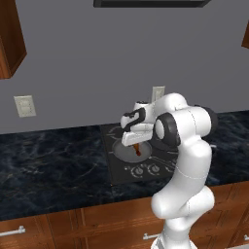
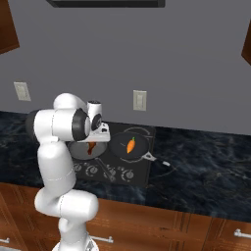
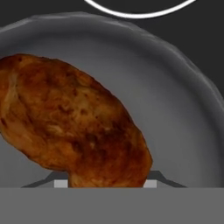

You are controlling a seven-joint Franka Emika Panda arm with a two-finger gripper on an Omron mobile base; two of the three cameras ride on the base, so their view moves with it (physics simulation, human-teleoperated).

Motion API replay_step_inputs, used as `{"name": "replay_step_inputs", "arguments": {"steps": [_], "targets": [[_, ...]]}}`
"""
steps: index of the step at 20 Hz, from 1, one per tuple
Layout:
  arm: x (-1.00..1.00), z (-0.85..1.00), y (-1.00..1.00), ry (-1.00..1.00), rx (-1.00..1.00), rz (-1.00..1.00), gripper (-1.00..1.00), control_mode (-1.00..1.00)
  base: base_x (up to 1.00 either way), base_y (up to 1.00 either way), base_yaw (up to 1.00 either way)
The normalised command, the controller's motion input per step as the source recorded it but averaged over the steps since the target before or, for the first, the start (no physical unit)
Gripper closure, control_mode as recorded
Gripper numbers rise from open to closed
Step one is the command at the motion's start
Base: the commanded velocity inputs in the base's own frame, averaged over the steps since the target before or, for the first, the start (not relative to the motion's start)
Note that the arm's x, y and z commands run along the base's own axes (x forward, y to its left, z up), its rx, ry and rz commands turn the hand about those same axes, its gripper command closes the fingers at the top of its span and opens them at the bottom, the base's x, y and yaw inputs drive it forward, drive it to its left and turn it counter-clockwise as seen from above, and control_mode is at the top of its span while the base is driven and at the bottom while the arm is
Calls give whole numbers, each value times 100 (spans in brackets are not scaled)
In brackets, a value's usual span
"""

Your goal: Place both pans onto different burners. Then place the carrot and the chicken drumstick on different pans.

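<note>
Drumstick (image 3: 74, 127) fills the hand view close up, bulb end toward 10 o'clock, narrow end down at 6 o'clock between the 2 finger tips. Fingertips (image 3: 149, 183) press either side of it, so the gripper (image 3: 105, 183) is clamped on the drumstick. Behind it the grey floor and rim of a pan (image 3: 175, 92); whether the meat touches the pan floor or hangs just above, cannot tell. A white ring of a burner (image 3: 140, 13) at 12 o'clock beyond the rim.

Right base view: gripper (image 2: 91, 145) points down over the left pan (image 2: 78, 149), drumstick (image 2: 91, 148) a small red-brown shape under it. The arm's wrist and hand block only the back of that pan. Second pan (image 2: 128, 146) just beside it at 3 o'clock, carrot (image 2: 131, 145) lying in its middle, handle running toward 4 o'clock off the cooktop (image 2: 139, 171). 4 knobs (image 2: 109, 172) along the cooktop's front edge. Wall switch (image 2: 139, 100) at 12 o'clock above the pans, outlet (image 2: 21, 91) far at 9 o'clock.

Left base view: drumstick (image 1: 138, 149) under the hand, arm hiding the cooktop's right half. Dark marble counter (image 1: 53, 165), wooden drawers (image 1: 97, 223) below, hood (image 1: 151, 3) at the top edge.
</note>
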Motion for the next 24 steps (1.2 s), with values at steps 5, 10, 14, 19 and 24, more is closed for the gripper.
{"name": "replay_step_inputs", "arguments": {"steps": [5,10,14,19,24], "targets": [[0,0,0,0,0,0,-100,-100,0,0,0],[0,2,0,0,0,0,-100,-100,0,0,0],[-10,49,0,0,0,0,-100,-100,0,0,0],[-19,55,0,0,1,0,-100,-100,0,0,0],[-36,48,-10,0,5,0,-100,-100,0,0,0]]}}
